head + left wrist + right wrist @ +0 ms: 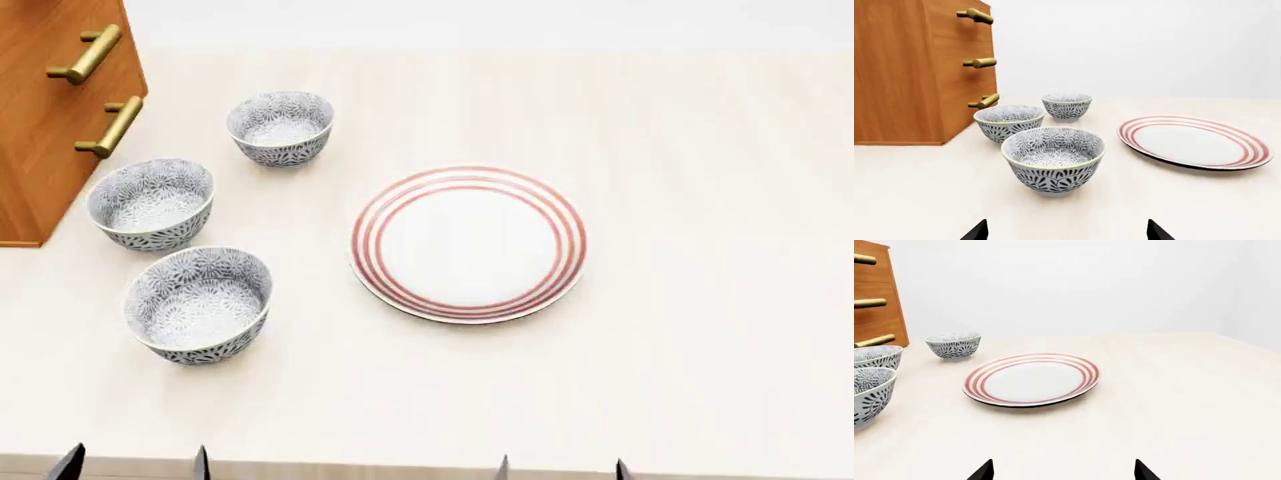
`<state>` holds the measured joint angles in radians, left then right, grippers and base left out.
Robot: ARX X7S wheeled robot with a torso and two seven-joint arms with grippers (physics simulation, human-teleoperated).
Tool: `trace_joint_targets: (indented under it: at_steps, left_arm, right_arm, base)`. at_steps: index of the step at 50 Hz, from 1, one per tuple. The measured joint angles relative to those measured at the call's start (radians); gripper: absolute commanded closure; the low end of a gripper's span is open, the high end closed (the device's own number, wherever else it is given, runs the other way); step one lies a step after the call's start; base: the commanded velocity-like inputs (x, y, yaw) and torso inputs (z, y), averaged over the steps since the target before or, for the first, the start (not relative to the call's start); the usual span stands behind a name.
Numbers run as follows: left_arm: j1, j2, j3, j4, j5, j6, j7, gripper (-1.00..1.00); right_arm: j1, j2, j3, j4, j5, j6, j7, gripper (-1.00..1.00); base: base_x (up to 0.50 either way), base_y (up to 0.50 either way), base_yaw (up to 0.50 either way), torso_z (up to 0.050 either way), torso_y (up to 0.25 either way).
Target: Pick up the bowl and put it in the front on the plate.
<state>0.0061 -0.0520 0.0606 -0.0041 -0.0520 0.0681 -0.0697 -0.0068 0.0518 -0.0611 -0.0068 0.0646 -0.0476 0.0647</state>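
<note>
Three identical bowls are seen in a curved row on the table (694,380), between the cabinet (40,120) and the plate (469,243). The front bowl (199,304) is taken as the task's bowl; it stands upright, nearest the robot, well apart from the plate and just beside the middle bowl (151,203). The far bowl (280,127) sits further back. The plate is bare.

The left gripper (1067,232) is held low, short of the front bowl and lined up with it; its fingertips are spread wide and nothing is held. The right gripper (1063,471) is likewise spread and empty, facing the plate. No contact with any object is observed.

Risks noted:

- Wrong selection. The bowls cannot be told apart by pattern, so only position identifies the target; a reach carried too far would land on the middle bowl.
- Collision. The front and middle bowls stand close together, so a finger passed behind the front bowl's rim could nudge its neighbour.
- Slip. The bowl's wall is curved and looks glazed; a pinch on the rim alone could let it tilt or drop in transit.
- Placement. A bowl released off centre, on the plate's raised rim, is judged likely to rock or slide off.
- The cabinet handles (88,55) project toward the bowls and could be struck on a wide swing.
</note>
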Motion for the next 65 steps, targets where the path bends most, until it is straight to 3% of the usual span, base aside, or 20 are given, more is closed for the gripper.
trace_joint_targets:
  at_steps: [12,23,65]
  left_arm:
    - [0.041,-0.018,0.005,0.067,0.1,0.3,-0.098,-1.0]
    - [0.059,-0.034,0.014,0.094,0.15,0.436,-0.158,-1.0]
    - [0.066,-0.083,0.066,0.103,0.166,0.5,-0.238,-1.0]
  right_arm:
    - [-0.023,0.005,0.001,-0.031,-0.032,-0.368,0.064,-1.0]
    - [-0.032,0.019,-0.012,-0.041,-0.054,-0.562,0.106,-1.0]
    - [-0.036,0.08,-0.085,-0.053,-0.057,-0.667,0.156,-1.0]
  base:
    - [0.0,0.0,0.0,0.0,0.0]
    - [0.0,0.0,0.0,0.0,0.0]
    - [0.49,0.0,0.0,0.0,0.0]
